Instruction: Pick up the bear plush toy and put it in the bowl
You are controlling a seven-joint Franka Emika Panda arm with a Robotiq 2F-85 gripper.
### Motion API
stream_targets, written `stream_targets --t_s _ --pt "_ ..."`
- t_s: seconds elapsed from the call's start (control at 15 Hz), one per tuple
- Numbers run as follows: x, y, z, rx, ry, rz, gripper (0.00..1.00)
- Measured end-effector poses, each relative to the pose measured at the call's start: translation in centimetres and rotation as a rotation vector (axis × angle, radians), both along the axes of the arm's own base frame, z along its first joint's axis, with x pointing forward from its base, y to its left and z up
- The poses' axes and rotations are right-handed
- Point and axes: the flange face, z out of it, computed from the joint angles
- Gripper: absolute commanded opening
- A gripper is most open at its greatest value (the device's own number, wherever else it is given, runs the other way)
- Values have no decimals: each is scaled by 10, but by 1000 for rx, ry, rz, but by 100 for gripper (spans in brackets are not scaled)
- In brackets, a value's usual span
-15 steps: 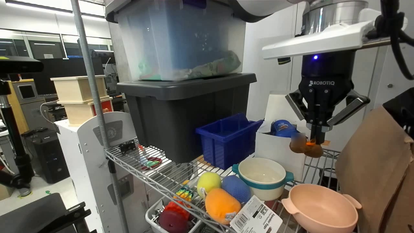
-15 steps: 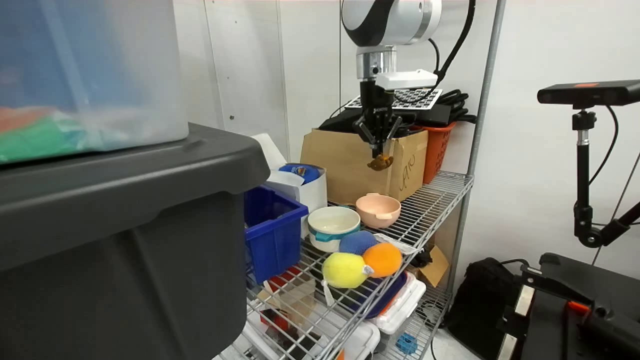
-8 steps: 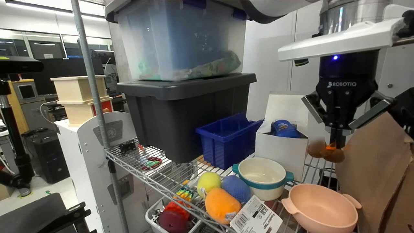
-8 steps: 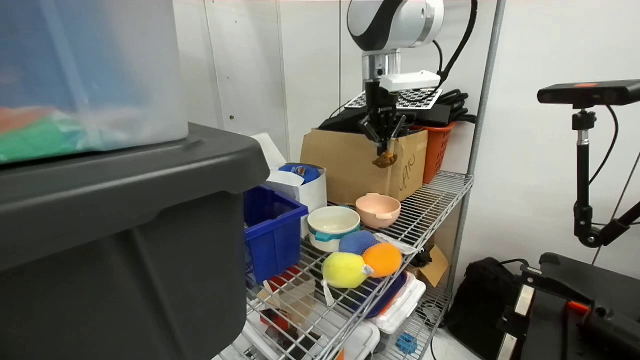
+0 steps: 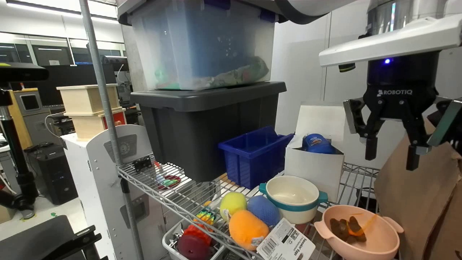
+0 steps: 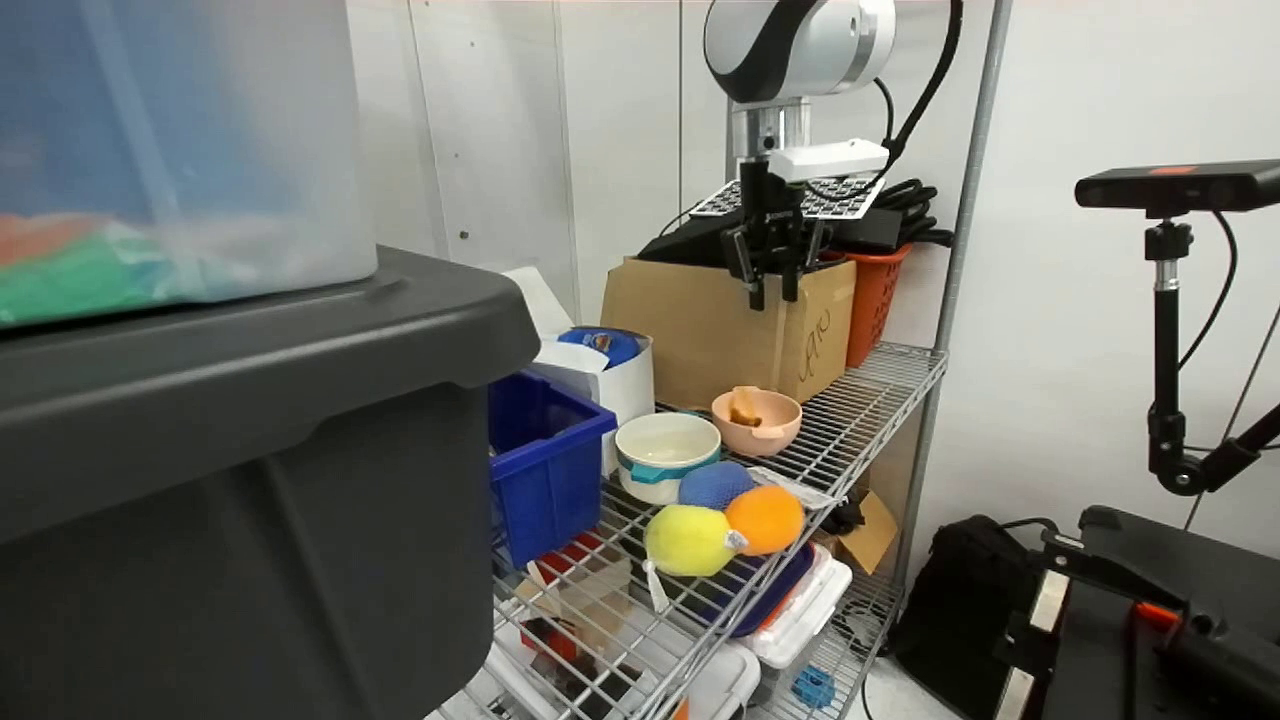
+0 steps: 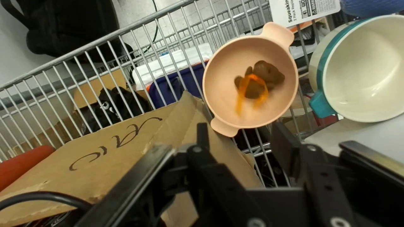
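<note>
The brown bear plush toy (image 7: 268, 74), with a blurred orange ribbon round it, is inside the salmon-pink bowl (image 7: 219, 85) in the wrist view. Both exterior views also show the bear (image 5: 338, 229) within the bowl (image 6: 775, 415), which stands on the wire shelf. High above the bowl hangs my gripper (image 5: 391, 155), its two fingers spread well apart and nothing between them. In the wrist view the bear lies beyond the fingertips, touching neither of them.
Beside the pink bowl stands a cream bowl with a teal band (image 5: 294, 193). Yellow, blue and orange toys (image 5: 248, 229) lie near the shelf's front edge with a white label card (image 5: 286, 241). A cardboard box (image 6: 700, 330) rises behind the pink bowl; a blue bin (image 5: 256, 155) sits further along.
My gripper, earlier shut on the bear, has moved further over the pink bowl and opened. The bear has dropped from the fingers into the bowl.
</note>
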Motion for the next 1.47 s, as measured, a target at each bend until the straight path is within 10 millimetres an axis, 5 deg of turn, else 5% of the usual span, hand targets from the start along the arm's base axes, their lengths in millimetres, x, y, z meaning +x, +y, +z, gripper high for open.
stream_targets --t_s 0.13,0.6,1.0,1.47 --pt "1 0 4 -7 -5 4 99" --pt "-21 11 56 -49 -13 42 100" --pt "-83 52 89 -13 28 89 100" --pt "-174 141 90 42 112 262 100"
